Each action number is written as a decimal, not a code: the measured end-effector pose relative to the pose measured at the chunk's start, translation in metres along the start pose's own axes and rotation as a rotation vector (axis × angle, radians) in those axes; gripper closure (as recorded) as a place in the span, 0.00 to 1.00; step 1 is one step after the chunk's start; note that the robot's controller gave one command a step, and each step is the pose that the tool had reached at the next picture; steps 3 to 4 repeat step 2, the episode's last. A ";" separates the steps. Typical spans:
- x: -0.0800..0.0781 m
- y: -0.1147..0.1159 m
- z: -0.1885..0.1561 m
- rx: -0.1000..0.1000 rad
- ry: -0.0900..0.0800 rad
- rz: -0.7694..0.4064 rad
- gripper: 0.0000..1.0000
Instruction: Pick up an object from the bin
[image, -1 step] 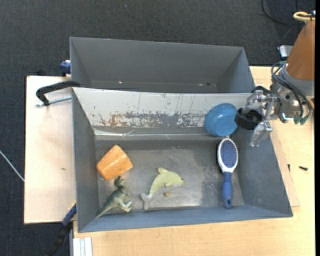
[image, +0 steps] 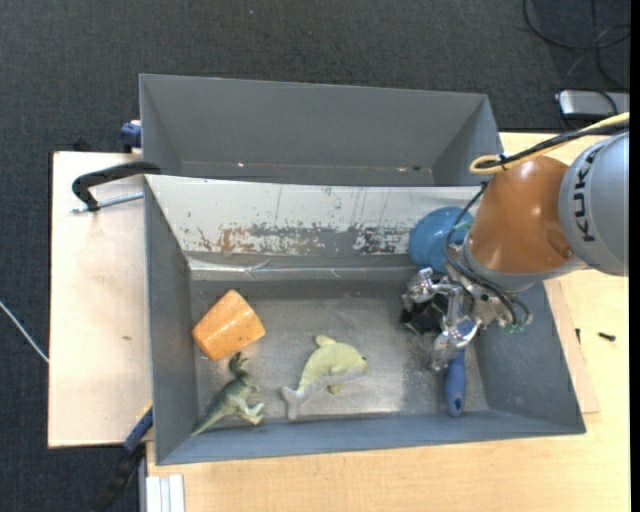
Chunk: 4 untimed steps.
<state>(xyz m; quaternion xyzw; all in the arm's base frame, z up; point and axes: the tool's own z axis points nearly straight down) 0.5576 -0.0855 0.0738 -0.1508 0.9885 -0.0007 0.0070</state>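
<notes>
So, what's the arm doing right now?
Gripper low at right side of grey metal bin, over slim blue stick-shaped object. Round blue ball behind it. Nothing blocking.

Readable text: one marking.
Black letters "KUKA" run along the grey casing of the arm (image: 598, 205), at the right edge of the view.

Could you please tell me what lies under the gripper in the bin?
A slim blue stick-like thing pokes out below the gripper at the right of the bin; its upper end is covered, so what it is remains unclear.
</notes>
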 end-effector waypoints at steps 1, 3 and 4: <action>-0.001 -0.001 -0.002 0.001 -0.002 -0.001 1.00; 0.003 0.020 -0.192 0.001 0.001 -0.267 1.00; 0.003 0.020 -0.192 0.001 0.001 -0.267 1.00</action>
